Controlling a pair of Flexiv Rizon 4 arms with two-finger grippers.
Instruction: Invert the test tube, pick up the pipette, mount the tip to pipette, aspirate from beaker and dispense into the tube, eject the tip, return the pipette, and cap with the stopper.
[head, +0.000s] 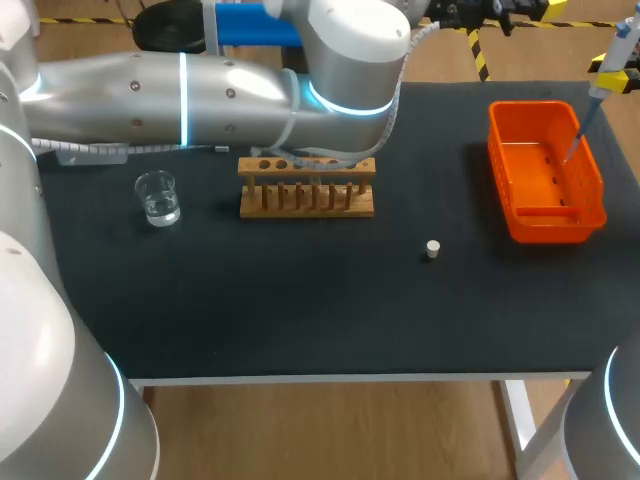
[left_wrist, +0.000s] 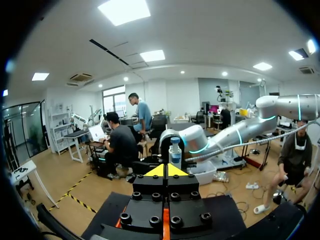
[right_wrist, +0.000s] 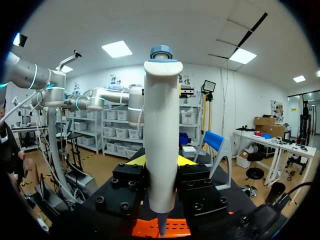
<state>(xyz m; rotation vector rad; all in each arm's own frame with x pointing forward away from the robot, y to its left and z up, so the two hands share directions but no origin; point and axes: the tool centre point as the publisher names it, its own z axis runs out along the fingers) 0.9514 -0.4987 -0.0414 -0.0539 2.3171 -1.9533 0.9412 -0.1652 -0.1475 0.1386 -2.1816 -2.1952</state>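
Stopper (head: 432, 249): small and pale, standing alone on the black table (head: 300, 320), nearest the front edge.
Beaker (head: 158, 197): clear glass with a little liquid in it, on the left part of the table.
Rack (head: 307, 186): wooden, with its long side to the front and a row of holes along the top. It stands near the Beaker but apart from it, and its rear edge is partly under the Left arm.
Basket (head: 545, 215): orange, on the right side of the table, well apart from the Rack.
Left arm (head: 200, 85): comes in from the left and lies across the table behind the Beaker and Rack.
Left gripper (left_wrist: 166, 171): its yellow tips meet, pressed together. It is partly cut off at the top edge of the head view.
Right gripper (right_wrist: 161, 162): clamped on the Pipette, one finger at each side of the white body.
Pipette (right_wrist: 161, 140): upright in the grip, with a blue-grey cap on top. It is held over the far right of the table, its thin lower end slanting down into the Basket. I cannot tell whether the two touch.
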